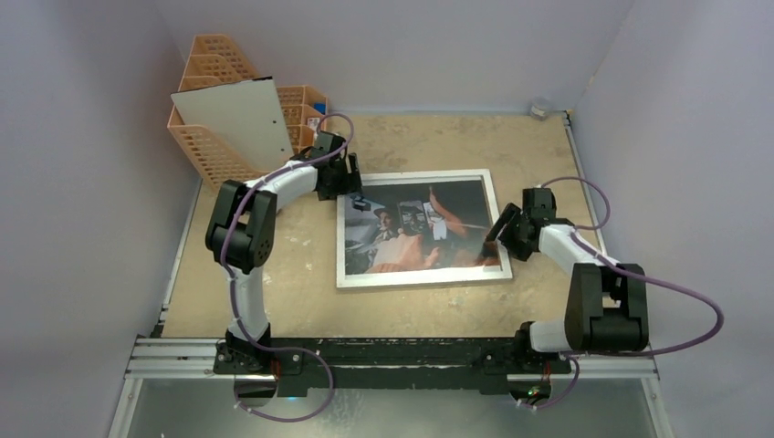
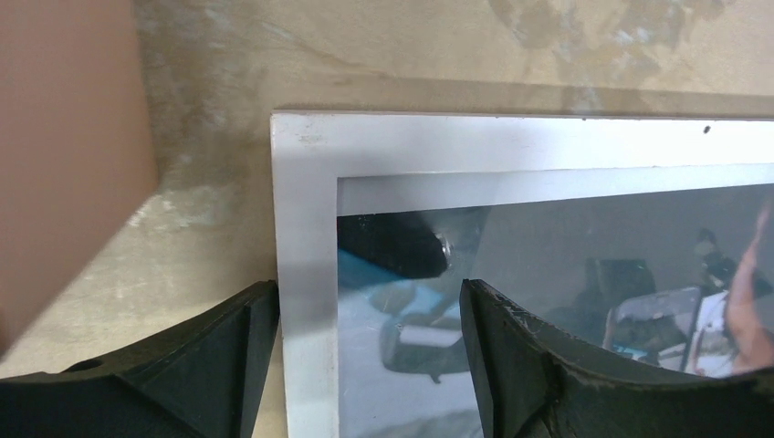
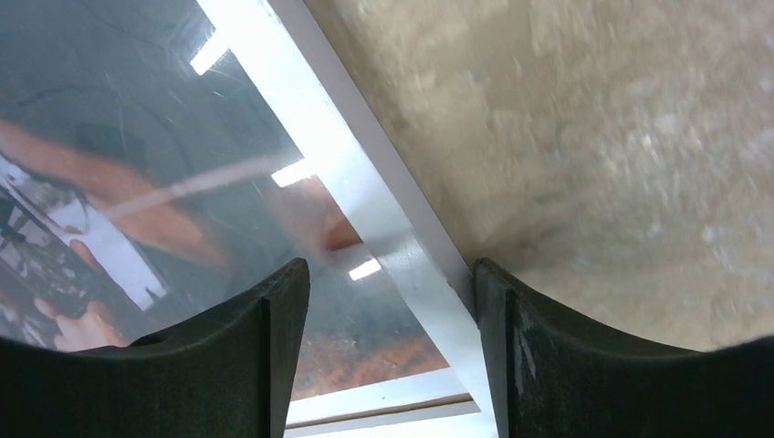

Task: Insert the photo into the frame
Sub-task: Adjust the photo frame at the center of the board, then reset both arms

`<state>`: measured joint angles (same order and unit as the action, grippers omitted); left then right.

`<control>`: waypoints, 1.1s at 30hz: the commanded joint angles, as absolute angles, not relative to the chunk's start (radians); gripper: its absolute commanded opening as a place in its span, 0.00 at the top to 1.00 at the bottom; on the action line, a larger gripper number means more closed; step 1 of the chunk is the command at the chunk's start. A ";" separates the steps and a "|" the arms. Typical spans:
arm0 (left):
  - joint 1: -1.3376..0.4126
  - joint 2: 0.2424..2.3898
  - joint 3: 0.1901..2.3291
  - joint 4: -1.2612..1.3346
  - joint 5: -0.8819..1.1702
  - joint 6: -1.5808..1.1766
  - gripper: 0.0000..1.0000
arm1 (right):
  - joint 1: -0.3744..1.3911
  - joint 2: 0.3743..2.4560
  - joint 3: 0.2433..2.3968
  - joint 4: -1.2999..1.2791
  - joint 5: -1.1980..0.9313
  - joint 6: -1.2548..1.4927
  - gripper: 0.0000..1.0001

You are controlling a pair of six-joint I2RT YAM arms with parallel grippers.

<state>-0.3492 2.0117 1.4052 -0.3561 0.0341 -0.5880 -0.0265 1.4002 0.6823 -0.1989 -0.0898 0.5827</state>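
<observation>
The frame (image 1: 415,277) lies flat on the table with its white border up. The photo (image 1: 415,228) shows inside it behind the clear pane, with dark tones, a capped person and orange-tan arms. My left gripper (image 1: 350,190) is at the frame's far left corner. In the left wrist view the gripper (image 2: 370,315) is open: one finger is outside the white border (image 2: 306,201), the other over the photo (image 2: 566,246). My right gripper (image 1: 497,235) is at the frame's right edge near the near corner. In the right wrist view it (image 3: 391,292) is open astride the border (image 3: 365,196) beside the photo (image 3: 137,182).
A peach lattice organiser (image 1: 205,146) stands at the back left with a pale flat sheet (image 1: 235,119) leaning on it. A brownish surface (image 2: 64,155) fills the left of the left wrist view. A small object (image 1: 540,108) sits at the back right corner. Walls enclose the table.
</observation>
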 commanded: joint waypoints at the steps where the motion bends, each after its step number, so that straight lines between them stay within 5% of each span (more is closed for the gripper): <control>1: -0.393 1.968 1.401 -0.251 0.293 -0.646 0.28 | 0.020 1.295 0.705 -0.303 -0.027 0.755 0.30; 10: -0.393 1.806 1.353 -0.354 0.144 -0.640 0.27 | 0.020 1.057 0.852 -0.403 0.248 0.781 0.22; 23: -0.394 1.339 1.224 -0.562 -0.083 -0.643 0.26 | 0.020 0.900 1.038 -0.577 0.200 0.645 0.25; 33: -0.395 1.003 1.351 -0.874 -0.291 -0.626 0.24 | 0.020 0.839 1.240 -0.746 0.252 0.608 0.21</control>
